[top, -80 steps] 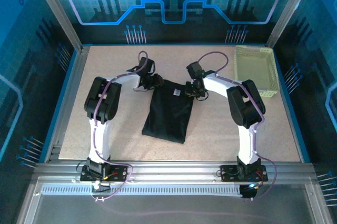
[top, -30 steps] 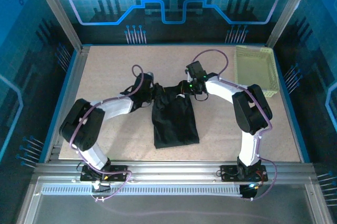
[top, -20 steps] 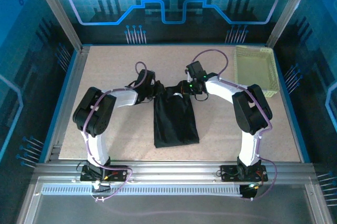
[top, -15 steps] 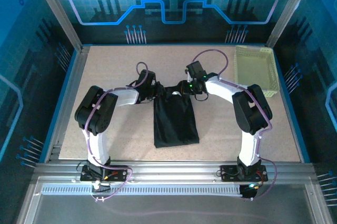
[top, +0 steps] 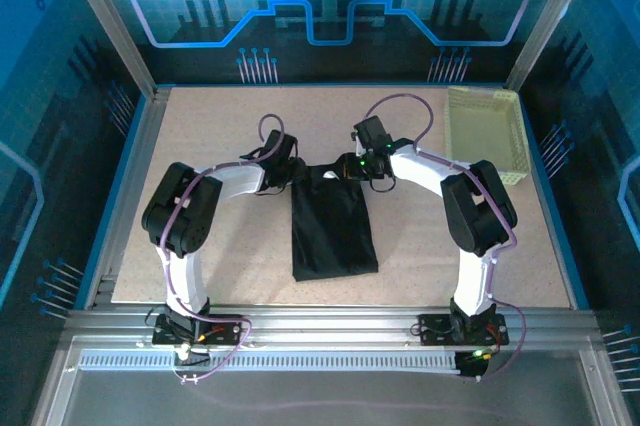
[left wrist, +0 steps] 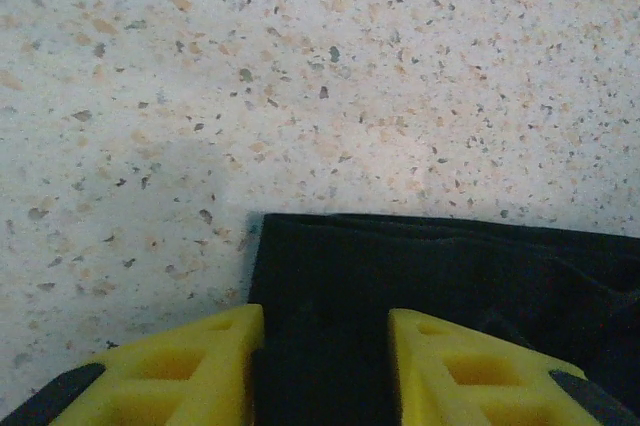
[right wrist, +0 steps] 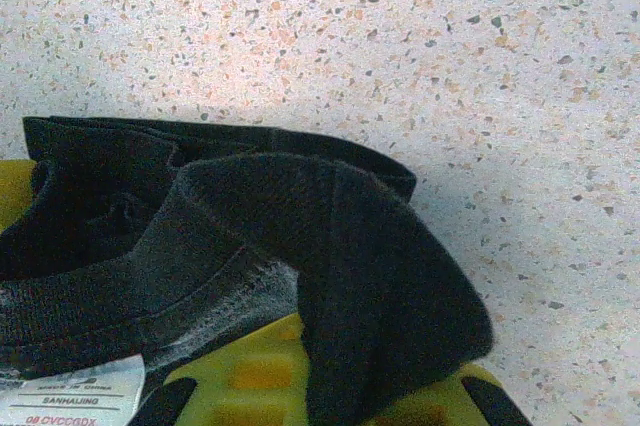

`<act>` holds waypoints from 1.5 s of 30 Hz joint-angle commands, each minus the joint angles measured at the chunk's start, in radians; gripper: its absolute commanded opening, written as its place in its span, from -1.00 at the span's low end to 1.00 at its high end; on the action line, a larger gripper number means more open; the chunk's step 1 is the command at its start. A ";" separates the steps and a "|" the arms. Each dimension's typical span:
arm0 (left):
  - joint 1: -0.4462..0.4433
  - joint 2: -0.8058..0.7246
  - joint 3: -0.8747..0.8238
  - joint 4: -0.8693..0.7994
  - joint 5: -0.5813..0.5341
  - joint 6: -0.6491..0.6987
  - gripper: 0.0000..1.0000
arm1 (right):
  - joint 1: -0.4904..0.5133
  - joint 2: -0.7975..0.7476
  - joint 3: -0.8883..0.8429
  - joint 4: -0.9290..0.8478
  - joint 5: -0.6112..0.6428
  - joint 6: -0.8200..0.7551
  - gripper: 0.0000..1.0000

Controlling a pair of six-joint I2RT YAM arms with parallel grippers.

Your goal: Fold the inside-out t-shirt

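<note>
Open table (top: 200, 131) left and along near edge; folded t-shirt (top: 333, 236) blocks the centre; basket (top: 487, 136) takes the far-right corner.

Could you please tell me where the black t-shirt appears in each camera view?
Top external: t-shirt at the centre of the speckled tabletop.
Left wrist: t-shirt lower right, its corner near centre.
Right wrist: t-shirt bunched across the lower left.
Shared landmark: that speckled tabletop.

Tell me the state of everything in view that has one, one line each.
t-shirt: folded narrow, lying flat, far end bunched
left pincer: open, over the t-shirt's corner
right pincer: shut on the t-shirt's far edge
basket: upright, apart from the t-shirt
</note>
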 commanded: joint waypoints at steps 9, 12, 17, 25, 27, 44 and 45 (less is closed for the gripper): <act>-0.018 0.085 0.092 -0.060 -0.003 0.022 -0.08 | 0.018 0.013 0.004 0.009 0.002 -0.012 -1.00; -0.030 0.123 0.127 -0.085 -0.006 0.033 -0.09 | 0.018 0.012 0.006 0.007 0.002 -0.012 -1.00; -0.042 0.168 0.167 -0.145 -0.048 0.034 -0.20 | 0.017 0.006 0.007 0.004 0.004 -0.014 -1.00; -0.039 0.131 0.129 -0.093 -0.003 0.020 -0.91 | 0.017 0.001 -0.002 0.004 0.022 -0.010 -1.00; -0.033 0.087 0.103 -0.063 0.029 0.008 -1.00 | 0.013 -0.003 -0.004 0.004 0.033 -0.007 -1.00; 0.114 -0.290 -0.054 0.128 0.263 -0.018 -1.00 | -0.068 -0.096 0.047 0.018 -0.069 -0.010 -1.00; 0.122 -0.294 -0.047 0.128 0.272 -0.019 -1.00 | -0.076 -0.106 0.054 0.022 -0.081 -0.008 -1.00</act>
